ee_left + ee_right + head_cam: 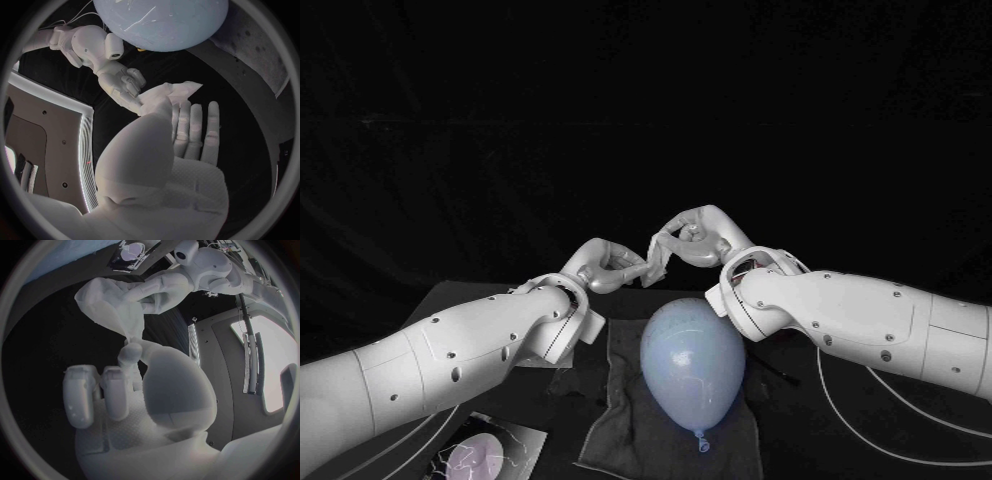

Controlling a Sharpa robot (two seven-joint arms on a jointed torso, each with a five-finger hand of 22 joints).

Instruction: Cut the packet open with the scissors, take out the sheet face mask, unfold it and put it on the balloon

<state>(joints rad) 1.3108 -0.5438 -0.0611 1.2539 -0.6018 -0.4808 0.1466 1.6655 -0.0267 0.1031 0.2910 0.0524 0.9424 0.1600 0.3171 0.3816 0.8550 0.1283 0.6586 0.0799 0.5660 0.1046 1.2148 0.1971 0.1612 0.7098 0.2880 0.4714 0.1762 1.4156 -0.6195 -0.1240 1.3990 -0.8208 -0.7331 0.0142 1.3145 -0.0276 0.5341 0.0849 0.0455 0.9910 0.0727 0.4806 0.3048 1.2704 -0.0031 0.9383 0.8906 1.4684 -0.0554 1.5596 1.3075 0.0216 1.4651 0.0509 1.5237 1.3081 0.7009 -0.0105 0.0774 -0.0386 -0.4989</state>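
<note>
Black table [798, 450] fills the scene under a dark backdrop, with a dark cloth [610, 420] spread at the near middle and the pale blue balloon [687, 360] lying on it, knot toward the robot. The opened packet [485, 455] lies at the near left, under the left arm. Beyond the balloon and raised off the table, the left hand [607, 265] and the right hand [692, 235] meet fingertip to fingertip. The wrist views show why: both are at the white sheet face mask [175, 92], the left hand still part open at one edge with its other fingers stretched flat, the right hand pinching it by thumb and finger at a bunched corner. In the right wrist view the sheet hangs crumpled and partly folded [103, 297]. The step in hand looks like the unfolding. To do it well, the left hand should close on its edge first, then the hands should draw apart slowly and evenly, keeping each pinch near an outer edge so the layers peel open instead of stretching. The wet sheet will likely cling to itself, so a slight re-grip at a free corner may be needed. It should be spread flat before it goes down over the balloon, which could roll if nudged.
</note>
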